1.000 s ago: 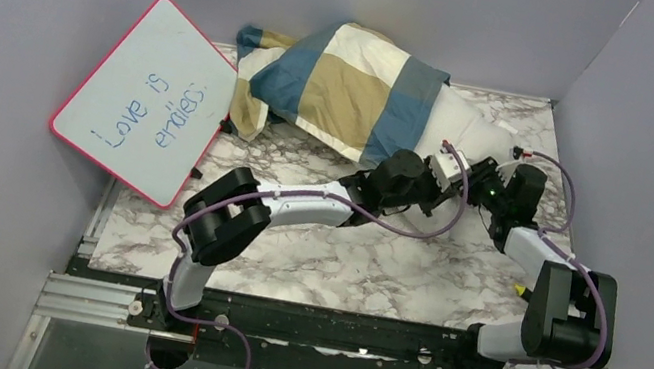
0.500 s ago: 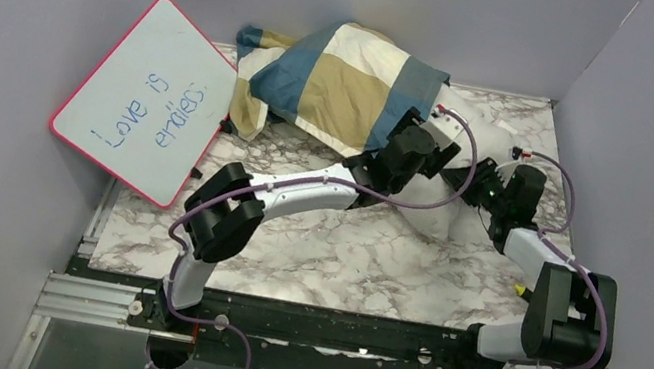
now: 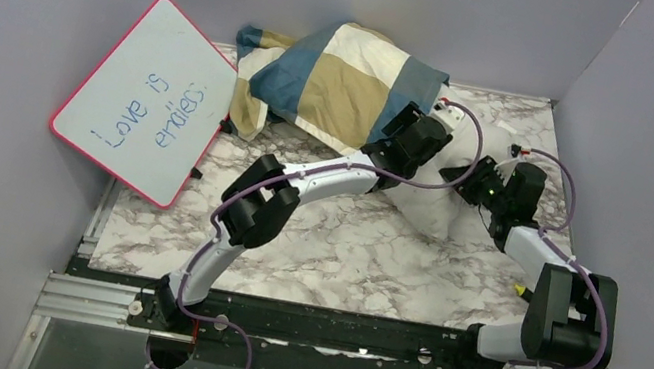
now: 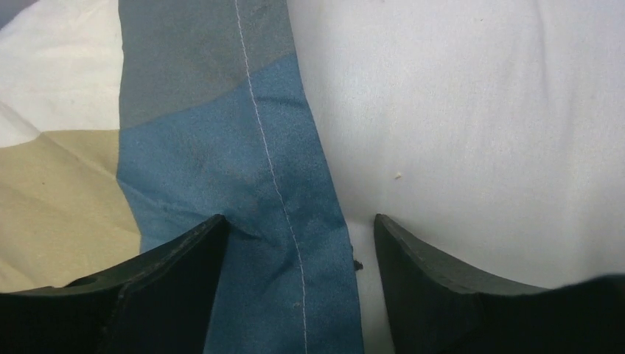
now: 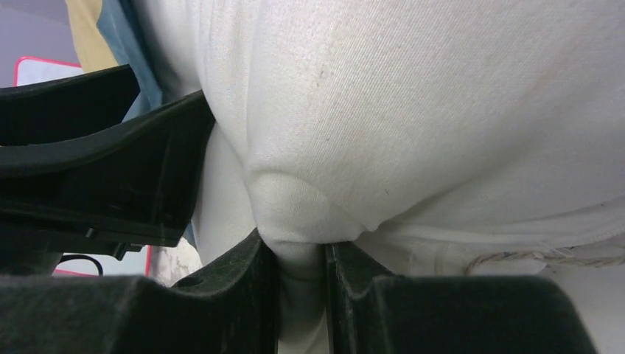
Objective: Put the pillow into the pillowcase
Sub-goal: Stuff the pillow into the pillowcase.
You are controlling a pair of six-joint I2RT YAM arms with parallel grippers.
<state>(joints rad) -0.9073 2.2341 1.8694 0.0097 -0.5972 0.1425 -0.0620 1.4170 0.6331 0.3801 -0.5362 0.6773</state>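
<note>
Left end effector (image 4: pixel 298 221): spread astride pillowcase (image 4: pixel 221 169) hem; hem alone to be pinched.
Right end effector (image 5: pixel 302 254): clamped on pillow (image 5: pixel 413 110) fold; to be held steady.

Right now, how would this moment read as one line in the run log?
left gripper: open, at pillowcase hem | right gripper: shut on pillow fold | pillow: partly inside pillowcase, one end out
</note>
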